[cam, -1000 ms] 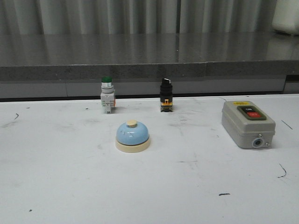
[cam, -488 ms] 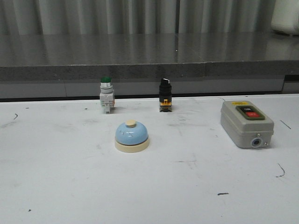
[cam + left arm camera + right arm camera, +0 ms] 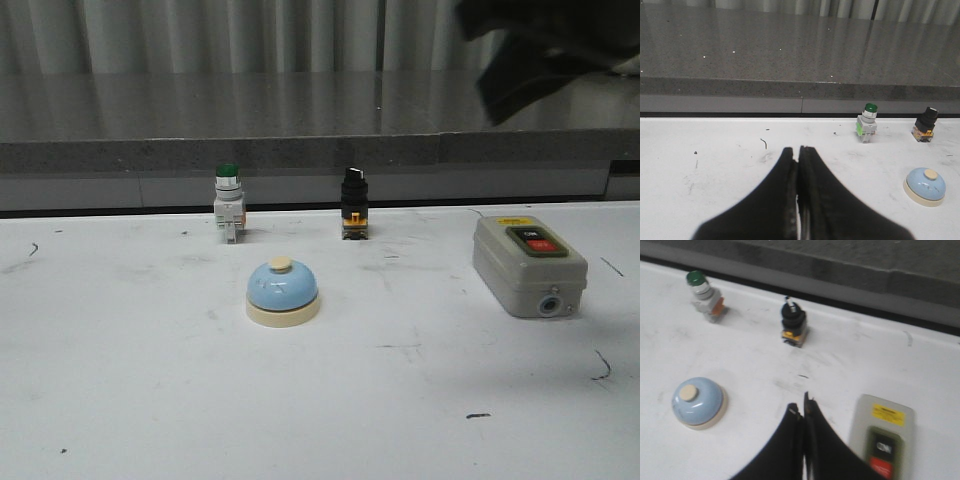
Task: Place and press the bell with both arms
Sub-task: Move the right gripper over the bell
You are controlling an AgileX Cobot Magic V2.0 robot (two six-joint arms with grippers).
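My black claw-like right gripper [image 3: 804, 412], fingers pressed together and empty like my left gripper [image 3: 798, 155], has just swung in high above the white table [image 3: 150, 400], starting towards the untouched light-blue dome bell [image 3: 283, 291] at its middle.

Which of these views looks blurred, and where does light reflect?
Front view: a dark blurred arm at the upper right; the bell is sharp. Right wrist view: soft throughout, the grey switch box label smeared. Left wrist view: crisp, the stone ledge reflecting the curtains.
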